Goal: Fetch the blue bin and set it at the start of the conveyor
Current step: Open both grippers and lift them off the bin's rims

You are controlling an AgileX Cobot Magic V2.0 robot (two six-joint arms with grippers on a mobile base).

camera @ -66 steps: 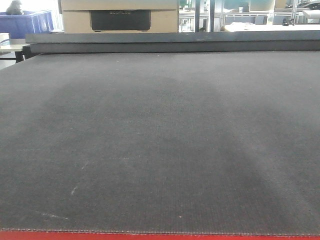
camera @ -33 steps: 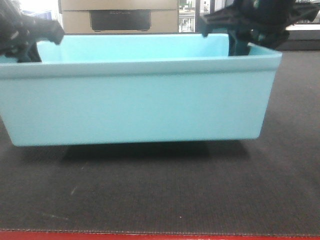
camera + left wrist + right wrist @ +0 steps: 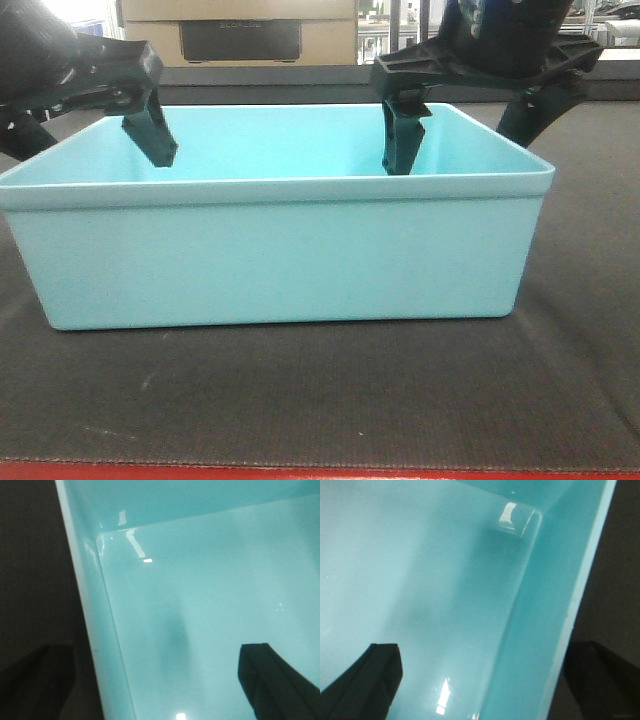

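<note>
The blue bin, a light turquoise tub, rests flat on the dark grey belt of the conveyor start, just behind the red strip. My left gripper is open and straddles the bin's left wall, one finger inside and one outside. On the other side, my right gripper is open across the right wall, with its inner finger in the tub. In the left wrist view, the left gripper spans the rim. The right wrist view shows the right gripper over the bin's wall.
A cardboard box with a dark panel stands behind the belt. A raised dark ledge runs across the belt's far end. Metal racking shows at the back right.
One second ago the belt held nothing. Half a second ago both grippers held the bin by its side walls close to the camera. Now it sits on the belt and both grippers have opened.
</note>
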